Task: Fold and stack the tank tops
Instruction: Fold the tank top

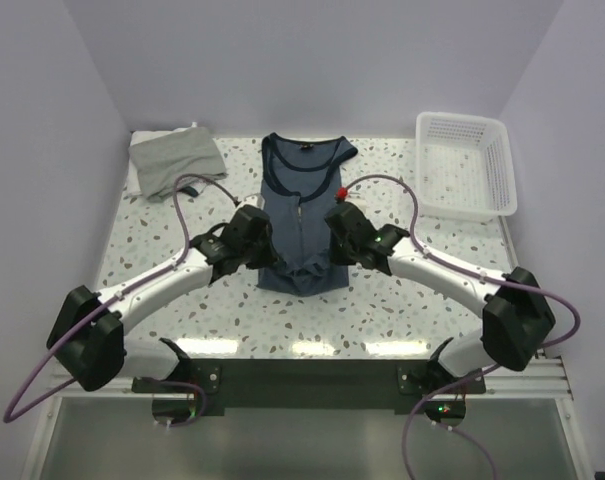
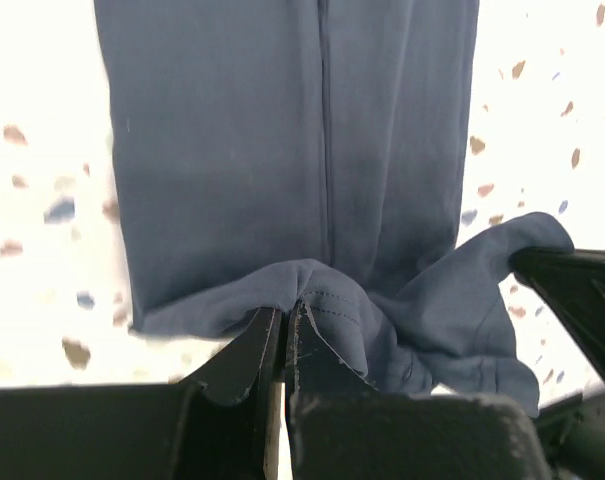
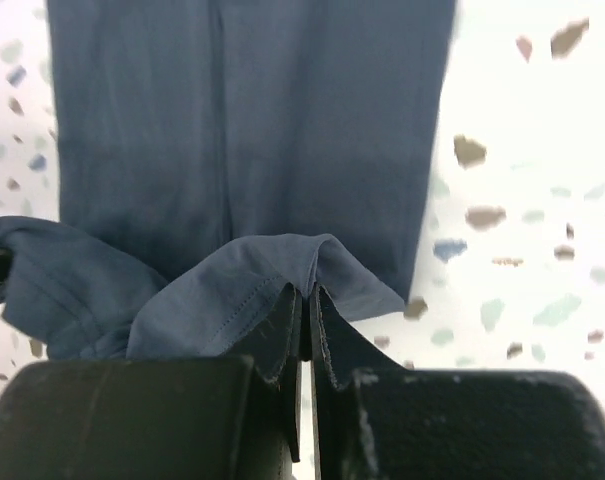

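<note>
Wrist views cut the navy tank top (image 2: 232, 150) off at twelve o'clock; overhead, its pale chest marks (image 1: 300, 200) are unreadably small.

- A navy blue cloth tank top (image 1: 304, 200) lies lengthwise down the middle of the speckled white table (image 1: 232, 320), dividing it in two.
- The left gripper (image 2: 285, 325) and right gripper (image 3: 305, 305), both pinched onto its near hem, block the near centre.
- The white left arm (image 1: 162, 285) and white right arm (image 1: 442, 270) slant across the near corners.
- A folded grey cloth top (image 1: 177, 160) fills the far left corner.
- A white plastic mesh basket (image 1: 502, 180) fills the far right corner.
- Bare tabletop lies open on both sides of the navy top, in mid-table.
</note>
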Controlling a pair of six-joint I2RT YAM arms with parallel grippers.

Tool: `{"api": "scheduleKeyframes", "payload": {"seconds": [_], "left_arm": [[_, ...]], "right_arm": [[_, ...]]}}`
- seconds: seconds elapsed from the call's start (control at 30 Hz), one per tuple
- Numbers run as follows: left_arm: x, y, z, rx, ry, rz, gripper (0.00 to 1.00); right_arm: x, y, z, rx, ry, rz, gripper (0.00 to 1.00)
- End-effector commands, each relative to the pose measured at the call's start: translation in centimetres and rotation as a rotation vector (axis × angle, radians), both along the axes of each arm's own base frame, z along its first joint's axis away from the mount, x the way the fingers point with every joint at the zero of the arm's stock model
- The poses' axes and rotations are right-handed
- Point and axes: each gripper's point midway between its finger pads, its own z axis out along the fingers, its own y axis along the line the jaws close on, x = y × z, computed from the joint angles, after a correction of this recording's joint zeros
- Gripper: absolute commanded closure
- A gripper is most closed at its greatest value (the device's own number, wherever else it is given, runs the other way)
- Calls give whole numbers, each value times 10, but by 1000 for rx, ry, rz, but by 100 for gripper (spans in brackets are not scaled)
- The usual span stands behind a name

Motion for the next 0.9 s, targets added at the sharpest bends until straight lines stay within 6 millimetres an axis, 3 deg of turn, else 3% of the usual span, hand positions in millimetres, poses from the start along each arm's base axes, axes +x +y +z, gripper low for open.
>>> {"api": "scheduleKeyframes", "payload": {"seconds": [0.0, 0.07, 0.13, 0.17, 0.2, 0.23, 0.27, 0.3, 0.33, 0.4, 0.43, 0.47, 0.5, 0.53, 0.57, 0.67, 0.83, 0.87], "left_arm": [[49, -10, 32, -36, -142, 11, 100], [67, -6, 28, -24, -142, 31, 100], [86, -7, 38, -37, -175, 44, 100], [97, -2, 31, -28, -162, 60, 100], [111, -5, 42, -47, -195, 64, 100], [120, -3, 42, -42, -199, 65, 100], [133, 3, 29, -26, -172, 85, 100], [147, -1, 40, -49, -198, 78, 100], [158, -1, 24, -32, -174, 74, 100], [185, 3, 29, -46, -201, 92, 100], [196, 4, 9, -27, -183, 83, 98], [208, 12, 3, -32, -179, 100, 89], [223, 13, 5, -46, -209, 103, 81], [230, 10, 1, -76, -220, 73, 69], [238, 17, -16, -77, -190, 86, 47], [254, 18, -12, -119, -250, 52, 23], [248, 32, 14, -127, -302, 72, 18], [245, 36, 28, -123, -326, 86, 19]], "right_arm": [[45, 13, 23, 10, -99, 15, 100], [62, 18, 30, 28, -119, 16, 100], [81, 15, 23, 20, -109, -6, 100], [92, 20, 32, 36, -122, 0, 100], [102, 16, 33, 41, -124, -15, 100], [110, 17, 23, 27, -105, -17, 100], [117, 16, 23, 20, -107, -18, 100], [132, 18, 33, 41, -122, -24, 100], [139, 17, 20, 22, -97, -28, 100], [162, 17, 26, 33, -105, -40, 94], [168, 17, 8, 17, -68, -40, 91], [175, 17, 7, 23, -65, -47, 87], [188, 17, 14, 42, -82, -53, 72], [191, 17, 9, 44, -65, -53, 61], [201, 18, 12, 57, -83, -57, 47], [211, 16, 22, 58, -96, -59, 37], [200, 4, 34, 14, -94, -46, 37], [196, -3, 29, -23, -88, -40, 38]]}}
